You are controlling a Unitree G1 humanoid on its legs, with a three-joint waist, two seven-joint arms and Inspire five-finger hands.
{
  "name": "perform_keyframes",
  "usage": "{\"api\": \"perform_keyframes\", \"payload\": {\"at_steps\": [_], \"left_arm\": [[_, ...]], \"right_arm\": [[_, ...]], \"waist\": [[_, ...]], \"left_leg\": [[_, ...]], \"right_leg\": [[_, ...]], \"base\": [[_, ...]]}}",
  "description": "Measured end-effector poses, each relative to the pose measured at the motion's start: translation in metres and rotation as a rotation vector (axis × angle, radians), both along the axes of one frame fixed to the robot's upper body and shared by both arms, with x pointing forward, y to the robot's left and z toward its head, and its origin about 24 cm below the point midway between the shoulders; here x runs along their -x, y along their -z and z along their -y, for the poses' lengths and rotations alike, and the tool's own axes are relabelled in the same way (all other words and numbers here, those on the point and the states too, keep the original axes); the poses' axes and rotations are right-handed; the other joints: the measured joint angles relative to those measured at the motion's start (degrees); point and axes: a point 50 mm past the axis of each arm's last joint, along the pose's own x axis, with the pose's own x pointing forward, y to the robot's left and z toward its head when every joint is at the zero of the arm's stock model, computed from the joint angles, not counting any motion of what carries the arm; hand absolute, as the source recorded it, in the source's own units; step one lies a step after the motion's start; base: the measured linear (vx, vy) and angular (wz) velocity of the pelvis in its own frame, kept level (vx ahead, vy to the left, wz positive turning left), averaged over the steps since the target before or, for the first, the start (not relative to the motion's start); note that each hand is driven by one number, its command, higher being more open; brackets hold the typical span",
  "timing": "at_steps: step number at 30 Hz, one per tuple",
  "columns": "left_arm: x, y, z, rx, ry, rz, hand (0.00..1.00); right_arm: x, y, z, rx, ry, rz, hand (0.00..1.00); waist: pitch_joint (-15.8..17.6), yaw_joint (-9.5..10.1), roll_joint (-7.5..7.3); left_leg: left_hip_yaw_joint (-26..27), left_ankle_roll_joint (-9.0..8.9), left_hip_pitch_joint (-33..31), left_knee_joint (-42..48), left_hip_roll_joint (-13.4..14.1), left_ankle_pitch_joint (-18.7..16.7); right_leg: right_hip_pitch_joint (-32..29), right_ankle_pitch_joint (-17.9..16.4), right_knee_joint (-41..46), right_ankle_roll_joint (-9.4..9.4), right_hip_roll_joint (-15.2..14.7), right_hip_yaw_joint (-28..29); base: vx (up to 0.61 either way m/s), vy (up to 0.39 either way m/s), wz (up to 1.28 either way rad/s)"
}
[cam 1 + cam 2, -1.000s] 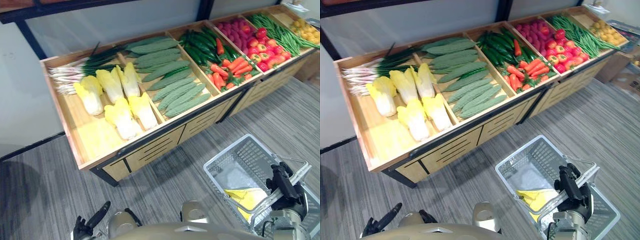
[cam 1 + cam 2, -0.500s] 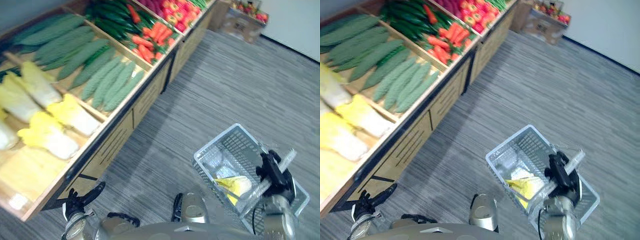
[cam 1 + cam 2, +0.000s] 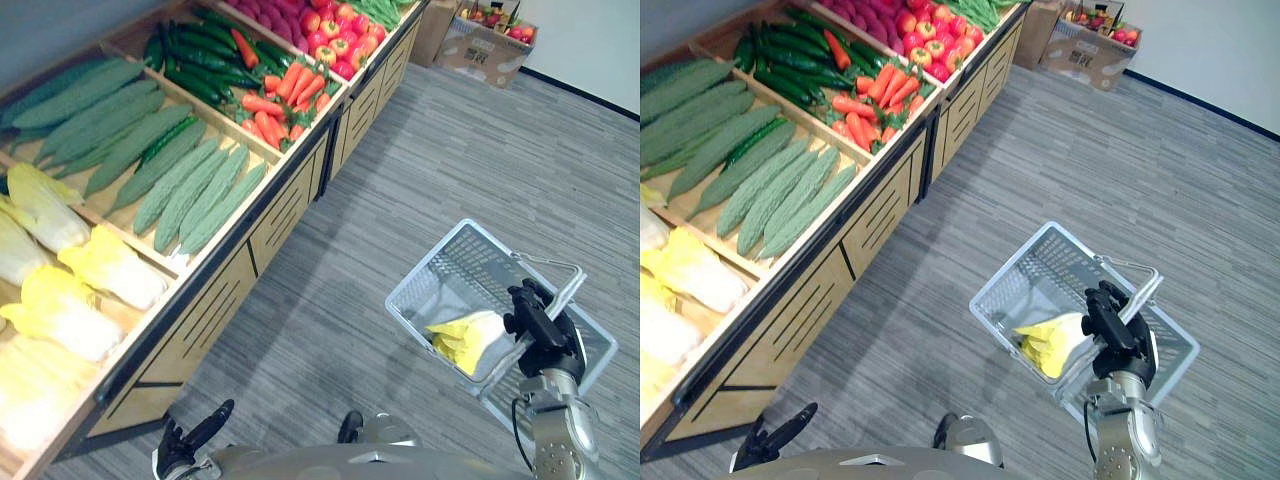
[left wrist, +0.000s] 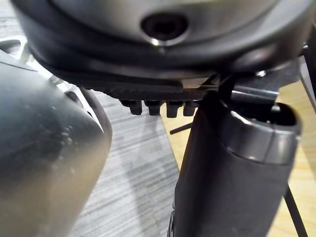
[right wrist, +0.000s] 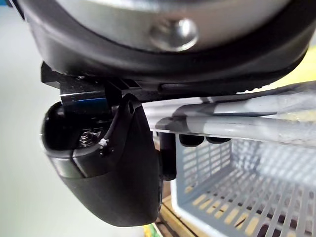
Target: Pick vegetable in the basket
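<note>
A grey plastic basket (image 3: 445,275) hangs over the floor at the right, and my right hand (image 3: 535,322) is shut on its handle (image 3: 566,290). Inside it lies one yellow-white cabbage (image 3: 466,336). In the right wrist view the fingers (image 5: 195,140) curl over the grey handle bar (image 5: 237,126), with the basket's mesh wall (image 5: 232,190) below. My left hand (image 3: 192,445) hangs low at the lower left with straight fingers and holds nothing.
A long wooden produce stand (image 3: 285,215) runs along the left. It holds yellow cabbages (image 3: 110,275), green gourds (image 3: 190,190), carrots (image 3: 280,95) and red apples (image 3: 335,45). A cardboard box (image 3: 490,45) of produce stands on the grey floor at the far end.
The camera has swung, so the stand now lies further left and the far end shows. My right hand still holds the basket with the cabbage; my left hand stays low.
</note>
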Motion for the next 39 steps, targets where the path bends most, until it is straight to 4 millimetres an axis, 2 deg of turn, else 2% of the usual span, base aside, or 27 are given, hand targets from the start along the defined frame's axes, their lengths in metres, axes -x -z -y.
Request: {"api": "perform_keyframes", "payload": {"at_steps": [1,2,3,4,5,6,7,8,9,11,12,13,14,16,19,20,22,23,24,25,26,27,29,32,34,35,39], "left_arm": [[-0.001,0.0,0.001,0.001,0.005,0.002,1.0],[-0.003,-0.001,0.0,-0.004,0.017,0.006,1.0],[-0.004,-0.002,-0.002,-0.011,0.02,0.012,1.0],[-0.009,-0.004,-0.004,-0.025,0.027,0.034,1.0],[-0.015,-0.005,-0.003,-0.026,0.037,0.049,1.0],[-0.025,-0.008,-0.001,-0.028,0.06,0.08,1.0],[-0.026,-0.008,0.001,-0.028,0.068,0.093,1.0],[-0.02,-0.007,-0.001,-0.03,0.058,0.076,1.0],[-0.019,-0.007,-0.005,-0.039,0.052,0.072,1.0],[-0.008,-0.006,-0.012,-0.049,0.033,0.038,1.0],[-0.006,-0.005,-0.012,-0.045,0.029,0.027,1.0],[-0.003,-0.002,-0.007,-0.022,0.033,0.012,1.0],[-0.004,0.001,0.003,0.01,0.051,0.015,1.0],[-0.009,0.002,0.01,0.024,0.109,0.013,1.0],[-0.019,0.001,0.013,0.03,0.166,0.026,1.0],[-0.027,-0.001,0.013,0.022,0.195,0.044,1.0],[-0.045,-0.004,0.022,0.028,0.265,0.085,1.0],[-0.05,-0.005,0.026,0.031,0.292,0.098,1.0],[-0.052,-0.005,0.028,0.033,0.299,0.102,1.0],[-0.054,-0.005,0.029,0.036,0.307,0.109,1.0],[-0.052,-0.004,0.032,0.043,0.312,0.106,1.0],[-0.052,-0.003,0.038,0.054,0.329,0.102,1.0],[-0.045,-0.002,0.034,0.045,0.325,0.08,1.0],[-0.038,-0.001,0.024,0.022,0.307,0.053,1.0],[-0.036,-0.001,0.023,0.021,0.302,0.044,1.0],[-0.02,0.003,0.008,0.01,0.216,-0.014,1.0],[-0.018,0.003,0.008,0.011,0.214,-0.02,1.0]], "right_arm": [[0.001,-0.001,0.0,0.001,0.0,0.002,0.0],[0.0,-0.002,-0.003,-0.006,0.001,0.014,0.0],[-0.002,-0.003,-0.007,-0.018,0.002,0.031,0.0],[-0.004,-0.005,-0.01,-0.024,0.008,0.052,0.0],[-0.005,-0.007,-0.009,-0.018,0.013,0.068,0.0],[-0.012,-0.01,-0.011,-0.016,0.012,0.094,0.0],[-0.021,-0.014,-0.015,-0.015,-0.015,0.118,0.0],[-0.034,-0.014,-0.028,-0.038,-0.065,0.141,0.0],[-0.038,-0.014,-0.036,-0.049,-0.092,0.147,0.0],[-0.045,-0.012,-0.055,-0.069,-0.169,0.144,0.0],[-0.046,-0.013,-0.058,-0.072,-0.179,0.154,0.0],[-0.048,-0.016,-0.062,-0.076,-0.178,0.182,0.0],[-0.05,-0.02,-0.062,-0.066,-0.174,0.206,0.0],[-0.042,-0.012,-0.073,-0.099,-0.191,0.172,0.0],[-0.027,-0.001,-0.085,-0.141,-0.201,0.119,0.0],[-0.022,0.003,-0.085,-0.145,-0.189,0.095,0.0],[-0.014,0.008,-0.082,-0.143,-0.157,0.054,0.0],[-0.012,0.009,-0.082,-0.145,-0.155,0.043,0.0],[-0.011,0.01,-0.082,-0.147,-0.154,0.04,0.0],[-0.01,0.01,-0.082,-0.149,-0.15,0.038,0.0],[-0.01,0.011,-0.082,-0.151,-0.145,0.036,0.0],[-0.01,0.009,-0.075,-0.128,-0.124,0.045,0.0],[-0.013,0.012,-0.078,-0.141,-0.126,0.027,0.0],[-0.014,0.014,-0.087,-0.158,-0.148,0.024,0.0],[-0.014,0.015,-0.088,-0.12,-0.166,0.006,0.0],[-0.01,0.029,-0.095,-0.089,-0.209,-0.091,0.0],[-0.01,0.03,-0.095,-0.089,-0.208,-0.091,0.0]], "waist": [[-0.3,-0.05,0.24],[-0.5,0.12,0.13],[-0.3,0.58,-0.26],[-0.1,1.87,-1.18],[-0.1,2.14,-1.09],[0.0,3.26,-0.97],[0.3,4.81,0.61],[0.4,6.68,1.2],[0.4,7.08,0.92],[0.4,8.35,-1.1],[0.3,8.7,-1.89],[0.2,9.61,-1.26],[0.7,9.14,0.84],[1.1,9.56,0.18],[0.5,8.6,0.22],[0.2,8.0,0.69],[-1.2,7.38,2.59],[-1.3,7.18,2.82],[-1.3,7.07,2.59],[-1.0,7.09,1.0],[-1.5,7.44,0.48],[-2.8,6.91,2.66],[-3.4,7.74,2.0],[-3.8,7.84,0.36],[-4.3,7.82,0.28],[-5.5,7.81,-1.19],[-5.5,7.82,-1.14]], "left_leg": [[-0.1,0.15,0.3,0.2,0.0,0.1],[-2.1,1.37,0.7,2.5,0.5,0.9],[-7.2,3.52,-0.5,8.2,2.3,2.1],[-17.1,0.65,-3.8,11.3,0.7,-2.5],[-23.2,-1.64,-5.7,10.1,-2.5,-6.4],[-36.4,-1.5,-8.9,4.5,-11.0,-11.0],[-45.8,0.44,-8.3,-3.7,-16.3,-9.4],[-51.4,-1.66,-5.0,-6.4,-17.6,-10.9],[-53.4,-2.08,-5.1,-5.0,-18.1,-11.4],[-63.4,-0.93,-9.1,8.4,-20.6,-11.8],[-65.7,0.44,-11.2,13.4,-21.7,-11.8],[-70.9,0.23,-12.4,9.5,-24.9,-16.7],[-72.6,-0.26,-12.0,3.0,-24.4,-16.8],[-69.0,0.08,-9.0,-0.5,-25.1,-16.4],[-67.1,-0.14,-7.0,-3.5,-25.3,-15.7],[-67.0,-0.34,-6.2,-5.2,-25.4,-14.8],[-66.9,-0.72,-5.0,-7.9,-25.4,-12.7],[-66.4,-1.26,-4.3,-7.4,-25.7,-11.7],[-66.2,-1.52,-4.6,-5.6,-26.1,-11.3],[-65.9,-2.06,-7.5,0.5,-27.4,-10.7],[-65.1,-1.32,-7.3,-3.3,-27.8,-13.1],[-64.9,-0.14,-7.9,-12.1,-26.9,-7.3],[-64.0,-0.32,-5.9,-13.2,-27.1,-6.5],[-64.2,-0.32,-6.1,-13.3,-27.0,-6.5],[-64.2,-0.33,-6.0,-13.3,-26.8,-6.4],[-65.7,-1.39,-5.5,-21.1,-26.7,0.3],[-65.6,-1.39,-5.6,-21.1,-26.7,0.3]], "right_leg": [[0.0,0.0,0.0,0.0,0.0,0.5],[0.1,0.0,0.0,0.0,0.1,2.2],[0.8,0.0,-0.5,-0.01,0.1,3.9],[1.3,0.0,-1.2,-0.01,-0.6,7.2],[1.3,0.0,-1.4,-0.01,-1.5,8.9],[-0.2,-0.1,-0.6,0.2,-2.7,12.8],[-2.8,-0.3,1.6,0.53,-1.8,16.1],[-4.5,-1.2,3.6,1.9,-0.3,20.5],[-5.3,-1.5,4.4,1.92,-0.4,21.9],[-6.0,-1.5,4.8,1.63,-0.2,28.8],[-5.8,-1.6,4.3,1.64,-0.5,30.7],[-6.5,-1.9,3.6,2.95,-1.3,34.1],[-7.1,-1.7,3.7,3.57,0.5,35.1],[-8.1,-1.6,3.6,4.45,0.1,39.1],[-6.7,-0.8,0.3,5.26,-0.5,40.4],[-6.2,-0.4,-0.7,5.35,-0.7,40.2],[-6.0,1.2,-1.2,5.48,-0.9,39.7],[-5.2,1.4,-1.1,5.48,-1.3,39.7],[-4.6,1.4,-1.1,5.45,-1.9,39.7],[-3.6,1.5,-1.1,5.37,-4.1,40.0],[-3.4,1.5,-1.1,5.43,-5.1,40.3],[-3.4,1.7,-1.1,5.74,-3.7,39.2],[-3.5,1.9,-0.9,6.28,-4.0,39.0],[-3.4,1.9,-1.1,6.27,-3.6,38.8],[-3.2,1.9,-1.4,6.27,-3.5,38.7],[-3.6,3.0,-5.0,5.5,-3.3,37.0],[-3.8,3.0,-5.0,5.49,-3.3,37.0]], "base": [[0.11,0.014,-0.39],[0.07,0.011,-0.59],[0.07,0.0,-0.98],[0.06,0.128,-0.89],[0.04,0.275,-1.04],[0.01,0.358,-1.28],[0.03,0.36,-2.13],[0.06,0.215,-1.99],[0.12,0.12,-1.85],[0.13,-0.021,-1.36],[0.07,0.081,-1.4],[0.02,0.178,-1.13],[0.07,0.251,-1.19],[0.1,0.172,-0.83],[0.1,0.043,-0.32],[0.15,-0.012,0.02],[0.15,-0.023,0.05],[0.09,-0.012,-0.03],[0.09,0.03,-0.01],[0.05,0.044,-0.05],[0.06,0.028,0.09],[0.05,0.014,-0.09],[0.04,0.011,-0.14],[0.0,-0.006,0.04],[0.0,0.0,0.0],[0.0,0.0,0.0],[0.0,0.0,0.0]]}}
